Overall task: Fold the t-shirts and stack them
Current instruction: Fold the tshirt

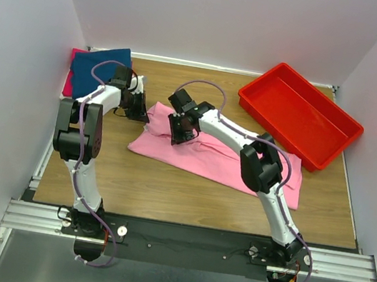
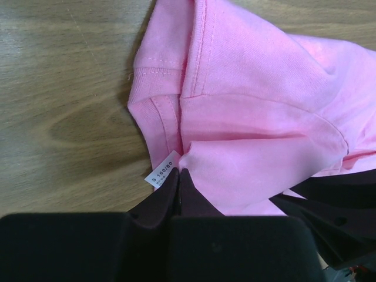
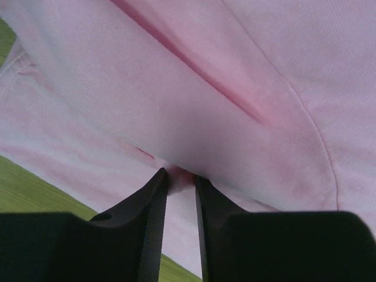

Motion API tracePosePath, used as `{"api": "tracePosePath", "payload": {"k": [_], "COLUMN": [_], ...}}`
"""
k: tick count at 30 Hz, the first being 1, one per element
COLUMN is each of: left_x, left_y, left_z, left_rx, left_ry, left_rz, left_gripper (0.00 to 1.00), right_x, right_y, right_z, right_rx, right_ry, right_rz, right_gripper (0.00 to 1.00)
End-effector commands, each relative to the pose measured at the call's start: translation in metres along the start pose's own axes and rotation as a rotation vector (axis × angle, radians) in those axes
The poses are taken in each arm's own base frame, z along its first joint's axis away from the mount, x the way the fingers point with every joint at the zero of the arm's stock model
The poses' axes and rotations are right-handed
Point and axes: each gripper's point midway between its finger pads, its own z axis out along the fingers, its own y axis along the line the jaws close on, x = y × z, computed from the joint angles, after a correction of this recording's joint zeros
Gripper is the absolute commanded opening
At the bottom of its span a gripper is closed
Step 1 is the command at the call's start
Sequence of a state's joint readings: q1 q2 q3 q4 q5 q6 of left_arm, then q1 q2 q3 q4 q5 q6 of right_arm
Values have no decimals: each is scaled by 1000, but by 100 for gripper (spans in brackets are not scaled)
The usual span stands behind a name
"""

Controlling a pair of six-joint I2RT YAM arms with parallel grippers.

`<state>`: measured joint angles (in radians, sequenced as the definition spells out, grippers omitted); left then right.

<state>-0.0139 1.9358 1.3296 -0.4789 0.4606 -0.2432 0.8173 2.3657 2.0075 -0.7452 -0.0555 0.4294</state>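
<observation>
White walls close in a wooden counter (image 1: 186, 198), bare along its near edge. Across its middle lies the pink t-shirt (image 1: 207, 160), spread wide and partly doubled over on itself, its far-left end bunched under both arms. At the far right sits the red tray (image 1: 295, 112), well apart from the cloth's grasped end. In the far-left corner the navy t-shirt (image 1: 100, 65) lies folded on top of the red-magenta t-shirt (image 1: 69, 81).

The left tool (image 2: 179, 173) is clenched on a thin nip of pink cloth at the collar (image 2: 158, 111), just beside the size label (image 2: 160, 171). The right tool (image 3: 181, 176) is pinched onto a raised ridge of the same shirt, cloth filling the narrow gap between its fingers.

Both holds look shallow, so the main risk is one slipping free as the cloth is pulled, dropping that side and skewing the fold. With the two holds close together, the loose sleeve could also bunch underneath if lifted unevenly.
</observation>
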Motion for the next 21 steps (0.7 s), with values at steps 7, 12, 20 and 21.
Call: {"api": "tracePosePath", "payload": {"k": [7,12,20,21], "left_x": [-6,-7,-1,0], "left_y": [-6,-10,-14,-15], "left_z": [-7,-13,-29,-31], "left_rx": [25,31,14,9], "left_ry": [-8,-14,-24,-26], "left_rz": [18,23,5,2], "left_gripper": [0,0,0,0], "right_x": [-4,-16,-14,-11], "right_y": [-6,2,8,7], "right_z": [-14,-26,-54,-56], "right_rx": [69,41,7,12], "right_ry": [-17,-49,-49,-42], "right_rz": [-13,-21,-34,-34], "right_gripper": [13,1,0,0]}}
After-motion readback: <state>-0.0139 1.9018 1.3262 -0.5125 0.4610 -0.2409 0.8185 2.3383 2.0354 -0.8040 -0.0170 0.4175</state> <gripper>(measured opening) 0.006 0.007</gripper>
